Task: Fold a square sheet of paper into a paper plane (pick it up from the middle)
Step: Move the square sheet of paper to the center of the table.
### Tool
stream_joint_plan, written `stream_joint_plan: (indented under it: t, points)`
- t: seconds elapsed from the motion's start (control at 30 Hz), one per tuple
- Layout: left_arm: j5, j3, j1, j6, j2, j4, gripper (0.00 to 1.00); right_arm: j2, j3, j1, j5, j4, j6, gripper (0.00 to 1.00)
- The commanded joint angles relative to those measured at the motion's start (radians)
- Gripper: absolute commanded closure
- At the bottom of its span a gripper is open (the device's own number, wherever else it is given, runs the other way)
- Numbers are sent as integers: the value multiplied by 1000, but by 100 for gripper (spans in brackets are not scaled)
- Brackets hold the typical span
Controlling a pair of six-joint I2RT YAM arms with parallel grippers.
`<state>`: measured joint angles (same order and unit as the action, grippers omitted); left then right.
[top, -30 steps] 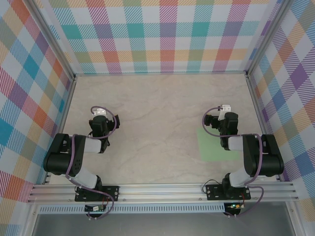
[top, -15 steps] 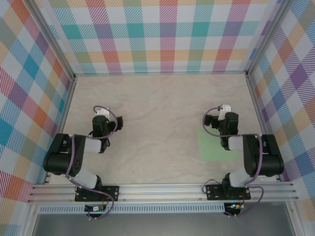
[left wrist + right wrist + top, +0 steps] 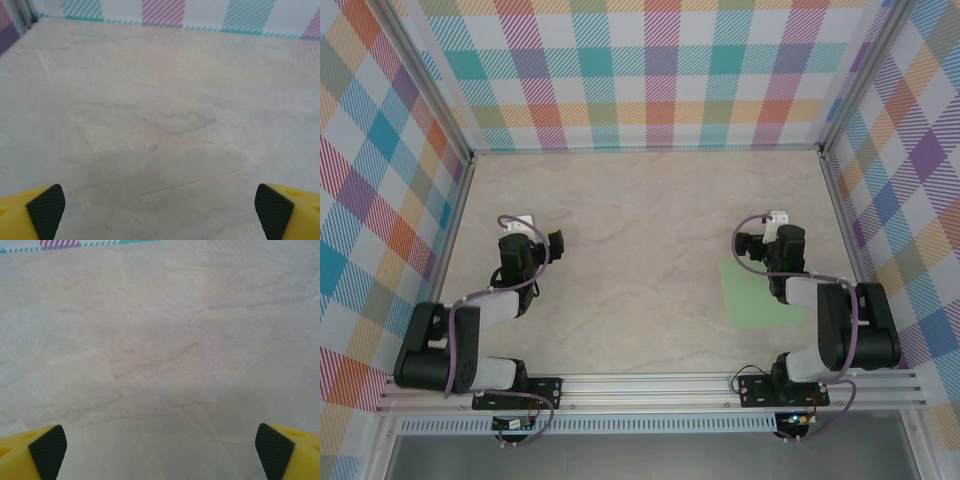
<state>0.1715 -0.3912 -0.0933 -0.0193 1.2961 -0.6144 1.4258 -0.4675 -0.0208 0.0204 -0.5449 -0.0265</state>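
Observation:
The square sheet of paper (image 3: pixel 748 296) is pale green and lies flat on the table at the near right, with its right part hidden under my right arm. My right gripper (image 3: pixel 777 220) hangs just beyond the sheet's far edge. In the right wrist view that gripper (image 3: pixel 160 452) is open, its yellow fingers (image 3: pixel 45 447) wide apart over bare tabletop. My left gripper (image 3: pixel 520 224) is far off at the left of the table. In the left wrist view this gripper (image 3: pixel 160 212) is open too, with nothing between its black pads (image 3: pixel 272 215).
The marble-look tabletop (image 3: pixel 640 230) is walled by checked panels at the back (image 3: pixel 640 70) and both sides. An aluminium rail (image 3: pixel 650 385) runs along the near edge, carrying both arm bases.
The left arm's elbow has dropped toward the near-left corner, and its gripper has shifted slightly left and away. The right arm has barely moved. The paper is unchanged.

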Motion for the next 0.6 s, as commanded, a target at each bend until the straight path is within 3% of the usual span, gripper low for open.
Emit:
stream_joint_plan:
  t: [0.0, 0.1, 0.2, 0.33, 0.4, 0.47, 0.57]
  points:
    - [16, -47, 12, -74, -176, 223, 0, -94, -176, -3, 53, 389, -92, 0]
    - [107, -110, 14, -240, -336, 455, 0, -122, -307, -4, 33, 681, -276, 0]
    - [214, -181, 18, -481, -448, 757, 0, -43, -457, 1, -5, 981, -381, 0]
    - [-27, -169, 20, -561, -523, 814, 0, 59, -513, -2, -171, 1090, -418, 5]
    - [-146, -194, 21, -581, -508, 856, 0, 80, -525, -2, -101, 1144, -484, 4]
    - [-243, -223, 19, -577, -475, 883, 0, 83, -531, -5, -121, 1169, -496, 5]
    - [-326, -234, 20, -569, -451, 936, 0, 41, -488, -21, -36, 1210, -566, 3]
